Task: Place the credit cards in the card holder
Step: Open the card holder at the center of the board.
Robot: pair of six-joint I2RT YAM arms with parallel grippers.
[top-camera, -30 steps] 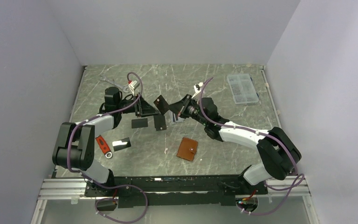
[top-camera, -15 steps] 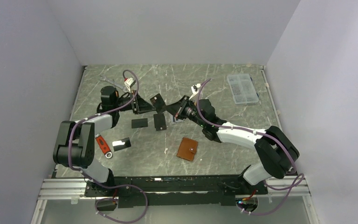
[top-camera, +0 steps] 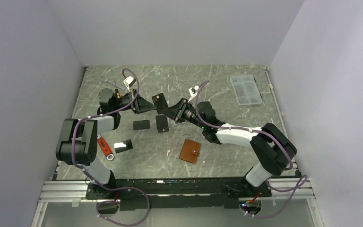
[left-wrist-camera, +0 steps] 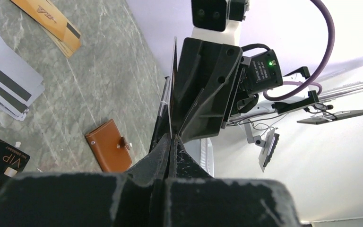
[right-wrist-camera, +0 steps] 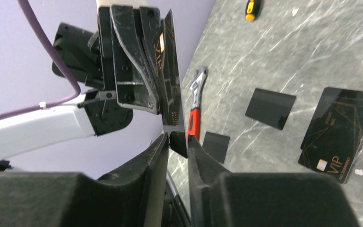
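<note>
My left gripper point(top-camera: 146, 102) is shut on one edge of a black card point(top-camera: 159, 100) and holds it upright above the table. In the left wrist view the card point(left-wrist-camera: 173, 85) is edge-on between the closed fingertips of that gripper point(left-wrist-camera: 171, 138). My right gripper point(top-camera: 170, 112) faces it. In the right wrist view its jaws point(right-wrist-camera: 177, 137) stand slightly apart around the card's point(right-wrist-camera: 170, 94) lower corner. The tan card holder point(top-camera: 189, 151) lies closed nearer the front. Black cards point(top-camera: 141, 125) point(top-camera: 162, 123) and a black-and-silver card point(top-camera: 123, 146) lie flat. Silver-grey cards point(left-wrist-camera: 4, 87) and an orange card point(left-wrist-camera: 49, 21) show in the left wrist view.
A red-handled wrench point(top-camera: 105, 148) lies at the front left. A clear plastic compartment box point(top-camera: 246, 89) stands at the back right. A yellow-handled screwdriver point(right-wrist-camera: 251, 8) lies near the back left. Walls close in the table on three sides.
Both grippers and the black card between them have shifted left. The right gripper has followed the card closely.
</note>
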